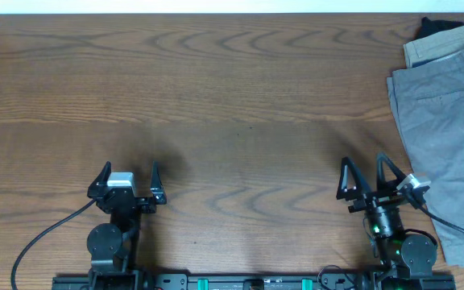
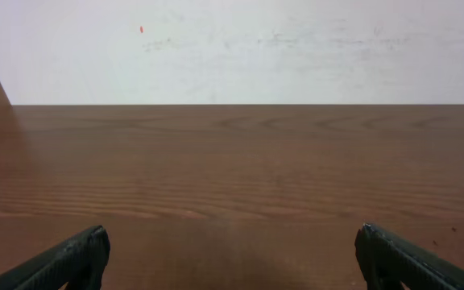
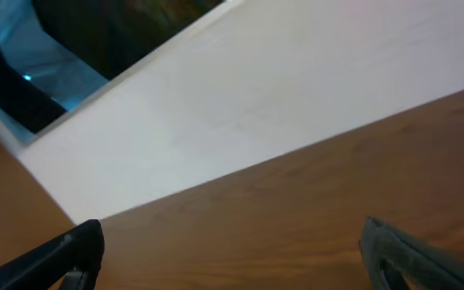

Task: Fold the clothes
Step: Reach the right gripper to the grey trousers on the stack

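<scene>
Grey woven shorts (image 1: 448, 129) lie at the table's right edge, on top of a tan garment (image 1: 441, 44) and a dark garment (image 1: 441, 26) at the far right corner. My left gripper (image 1: 129, 173) is open and empty near the front left, far from the clothes. My right gripper (image 1: 366, 171) is open and empty near the front right, just left of the grey shorts. In the left wrist view the open fingers (image 2: 232, 258) frame bare wood. In the right wrist view the open fingers (image 3: 232, 250) also frame bare wood.
The brown wooden table (image 1: 232, 105) stretches between the arms and the far edge. A white wall (image 2: 232, 48) stands behind the table. Cables trail from both grippers.
</scene>
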